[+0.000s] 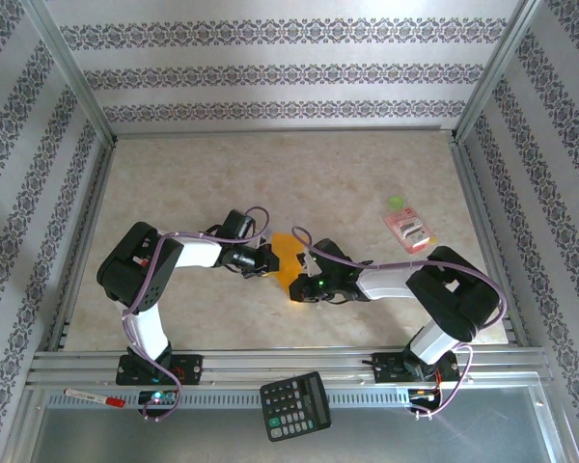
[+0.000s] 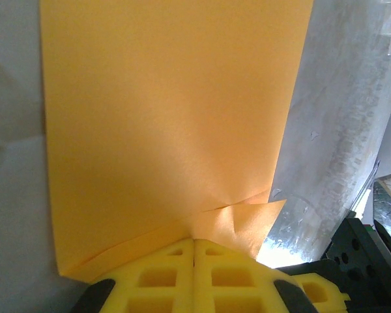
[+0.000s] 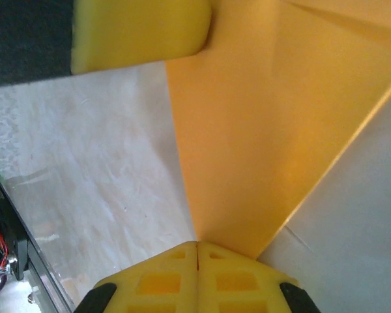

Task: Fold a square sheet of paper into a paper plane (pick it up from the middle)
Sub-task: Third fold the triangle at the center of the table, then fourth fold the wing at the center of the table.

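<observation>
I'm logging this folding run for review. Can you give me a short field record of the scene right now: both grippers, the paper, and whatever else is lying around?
left gripper: shut on the edge of the orange paper
right gripper: shut on the same paper, from the other side
paper state: spans between the two grippers, small crease by the left fingertips
pink packet: lying on the table, right side, apart from both arms
calculator: on the metal ledge at the near edge, between the arm bases
</observation>
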`<state>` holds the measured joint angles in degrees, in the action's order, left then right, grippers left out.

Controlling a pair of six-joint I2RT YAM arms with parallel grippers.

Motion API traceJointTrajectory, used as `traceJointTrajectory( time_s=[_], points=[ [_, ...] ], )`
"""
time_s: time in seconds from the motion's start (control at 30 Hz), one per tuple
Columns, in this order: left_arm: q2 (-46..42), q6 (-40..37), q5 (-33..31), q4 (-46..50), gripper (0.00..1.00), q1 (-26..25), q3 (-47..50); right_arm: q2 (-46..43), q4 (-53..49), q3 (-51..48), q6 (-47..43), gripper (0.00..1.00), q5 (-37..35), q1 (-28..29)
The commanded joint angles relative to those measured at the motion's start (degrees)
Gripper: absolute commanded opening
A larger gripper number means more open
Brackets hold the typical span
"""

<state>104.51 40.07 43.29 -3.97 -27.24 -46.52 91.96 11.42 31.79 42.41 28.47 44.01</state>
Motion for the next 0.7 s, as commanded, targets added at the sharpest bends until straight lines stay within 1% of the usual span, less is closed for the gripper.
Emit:
traceJointTrajectory(
  time_s=[0.0,0.17,0.27,0.33,0.4,0.47,0.53,0.6,0.67],
  points=[
    [3.25,-2.55,-9.59,3.55,0.00,1.91,1.70,-0.25,-11.53,-4.16,-0.25,0.00,1.35,0.77],
    [1.60,-2.01,-8.50,3.23,0.00,1.87,1.59,-6.65,-13.81,-6.38,0.42,0.00,1.41,-0.29],
    [-0.64,0.60,-4.55,0.05,0.00,1.80,1.72,-13.08,-14.92,-6.33,0.39,0.00,1.56,-2.82],
    [-3.37,2.87,-2.19,-2.16,0.03,1.82,1.77,-17.29,-15.18,-5.23,0.39,0.00,-0.68,-4.22],
    [-6.69,3.71,-1.36,-2.67,0.11,1.93,1.88,-19.46,-15.67,-3.30,-0.03,0.01,-5.17,-3.96],
    [-10.03,3.52,-2.08,-1.22,0.16,2.63,2.34,-19.45,-15.63,-1.12,-0.43,0.03,-8.84,-3.13],
    [-13.13,3.04,-3.18,0.53,0.21,4.33,3.43,-17.45,-15.83,2.15,-1.51,0.10,-11.79,-1.89],
    [-15.28,1.41,-4.84,2.84,0.24,6.25,4.32,-14.50,-15.47,5.06,-2.12,0.14,-13.54,-1.32],
    [-16.00,-1.08,-7.09,6.82,0.27,7.56,3.78,-11.04,-14.88,8.09,-2.64,0.18,-13.74,-0.88]
  ],
)
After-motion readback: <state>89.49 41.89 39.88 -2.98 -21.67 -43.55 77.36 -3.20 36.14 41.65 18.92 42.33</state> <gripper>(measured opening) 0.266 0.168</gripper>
